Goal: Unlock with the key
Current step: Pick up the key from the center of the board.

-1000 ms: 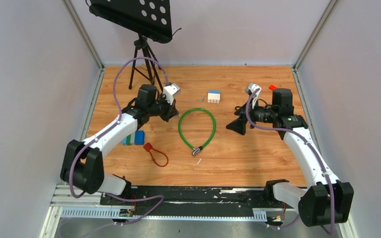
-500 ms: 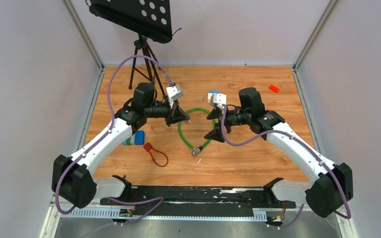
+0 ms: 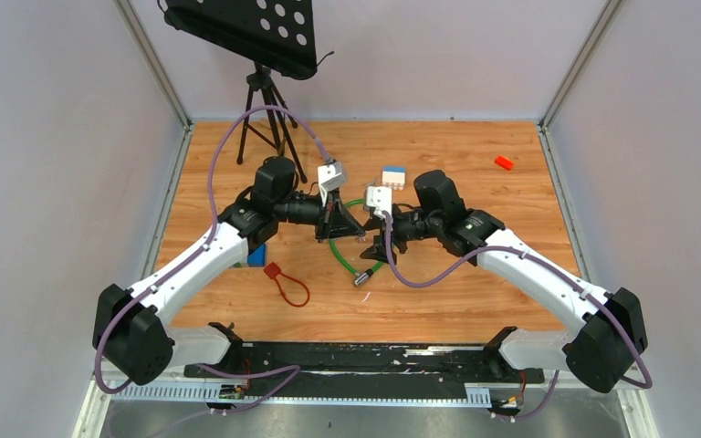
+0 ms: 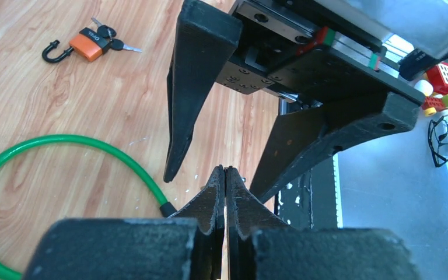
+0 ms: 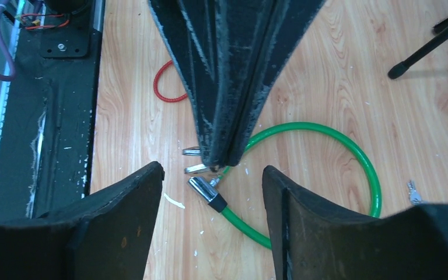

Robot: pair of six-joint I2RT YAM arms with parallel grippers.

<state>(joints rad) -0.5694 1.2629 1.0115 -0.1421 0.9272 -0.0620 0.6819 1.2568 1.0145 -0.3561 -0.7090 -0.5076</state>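
R tool (image 3: 383,247) moved in, jaws narrower, facing closed L tool (image 3: 350,233).

The green cable lock (image 5: 350,146) runs partly hidden behind the left claw (image 5: 219,157) and right claw (image 5: 213,172).

A wooden counter (image 3: 456,301) is walled on three sides by pale grey panels. At its far left corner stands a black tripod (image 3: 261,109) carrying a tilted black plate with round holes (image 3: 246,27). Near the far middle sits a small white block stack with a blue top (image 3: 393,176). A thin red cord loop with a red tab (image 3: 287,286) lies toward the near left. Just beyond it a blue block (image 3: 256,255) peeks out, mostly hidden. An orange padlock (image 3: 504,162) rests with keys beside it on the right. Off the counter, coloured toy bricks (image 4: 440,87) and what may be spectacles (image 4: 440,131) lie on a grey surface.
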